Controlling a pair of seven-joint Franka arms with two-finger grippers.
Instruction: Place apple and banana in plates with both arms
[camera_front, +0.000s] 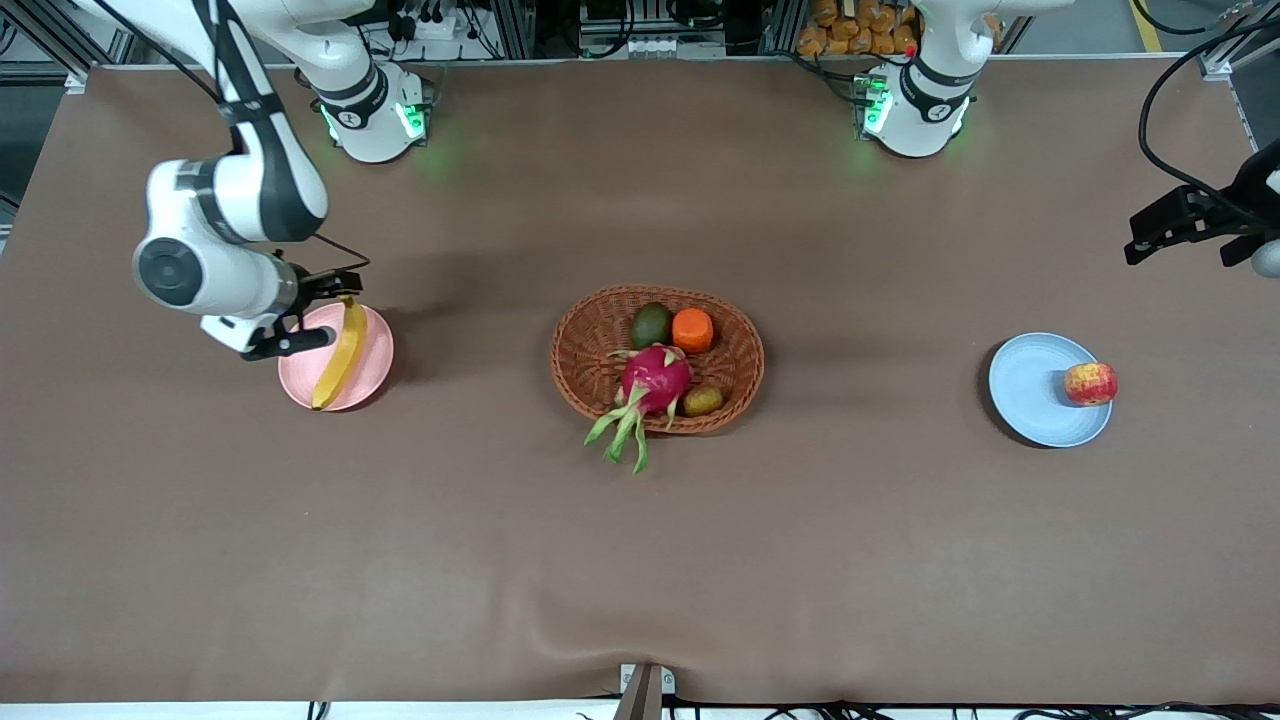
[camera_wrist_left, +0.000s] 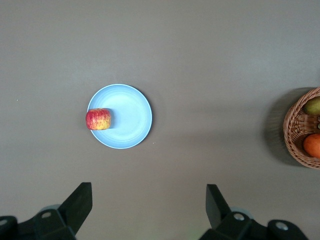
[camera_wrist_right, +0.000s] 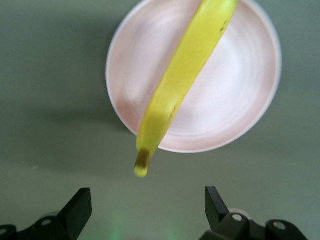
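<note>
The yellow banana (camera_front: 340, 355) lies across the pale pink plate (camera_front: 372, 360) toward the right arm's end of the table, with both ends reaching past the rim. My right gripper (camera_front: 315, 312) hangs open and empty over the plate's edge by the banana's tip; the right wrist view shows the banana (camera_wrist_right: 185, 80), the plate (camera_wrist_right: 235, 100) and the gripper (camera_wrist_right: 148, 200). The red apple (camera_front: 1090, 384) sits at the edge of the light blue plate (camera_front: 1030, 390). My left gripper (camera_front: 1150, 235) is open, empty and raised over bare table; its wrist view shows the apple (camera_wrist_left: 98, 119), the plate (camera_wrist_left: 130, 117) and the gripper (camera_wrist_left: 149, 197).
An oval wicker basket (camera_front: 590, 340) at the table's middle holds a magenta dragon fruit (camera_front: 655, 380), an orange fruit (camera_front: 692, 330), a green fruit (camera_front: 651, 325) and a small brownish fruit (camera_front: 703, 400). The basket's rim (camera_wrist_left: 295, 125) shows in the left wrist view.
</note>
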